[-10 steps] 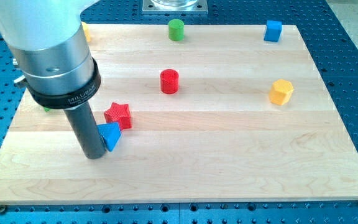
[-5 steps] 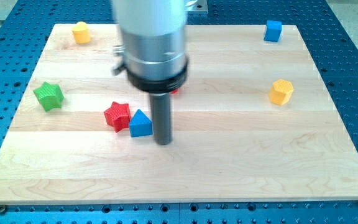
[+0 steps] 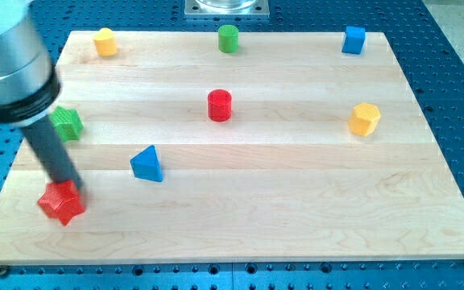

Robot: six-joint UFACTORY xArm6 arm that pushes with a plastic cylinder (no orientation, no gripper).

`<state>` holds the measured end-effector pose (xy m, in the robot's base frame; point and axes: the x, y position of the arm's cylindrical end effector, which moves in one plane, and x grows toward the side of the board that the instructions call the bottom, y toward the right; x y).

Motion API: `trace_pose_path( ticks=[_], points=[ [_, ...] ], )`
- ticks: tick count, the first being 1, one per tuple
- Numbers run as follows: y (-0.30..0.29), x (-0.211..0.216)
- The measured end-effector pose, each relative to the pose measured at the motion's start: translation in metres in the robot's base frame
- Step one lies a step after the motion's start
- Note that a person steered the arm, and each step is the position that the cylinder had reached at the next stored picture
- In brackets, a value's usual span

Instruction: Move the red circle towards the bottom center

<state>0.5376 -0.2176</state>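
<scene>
The red circle (image 3: 220, 105) stands upright near the middle of the wooden board (image 3: 296, 193). My tip (image 3: 64, 188) is far to its left, at the board's lower left, touching the top of the red star (image 3: 61, 203). The blue triangle (image 3: 147, 164) lies between the tip and the red circle, below and left of the circle. The rod's body partly hides the green star (image 3: 70, 124).
A yellow block (image 3: 105, 41), a green circle (image 3: 229, 38) and a blue cube (image 3: 354, 39) stand along the view's top edge. A yellow hexagon (image 3: 364, 118) sits at the right.
The rod swung from the board's middle to the lower left. The red star moved down and left with it. The blue triangle shifted left, apart from the star.
</scene>
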Motion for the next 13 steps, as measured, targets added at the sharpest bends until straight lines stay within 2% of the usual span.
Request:
trace_pose_path(
  ticks=[1, 2, 3, 5, 6, 7, 8, 9, 10, 11, 12, 13],
  points=[
    [0.007, -0.004],
    [0.017, -0.024],
    [0.049, -0.076],
    [0.196, -0.197],
    [0.219, -0.163],
    [0.217, -0.072],
    [0.219, -0.09],
    [0.22, -0.148],
    [0.174, -0.138],
    [0.171, -0.059],
    [0.174, -0.013],
    [0.207, -0.052]
  ],
)
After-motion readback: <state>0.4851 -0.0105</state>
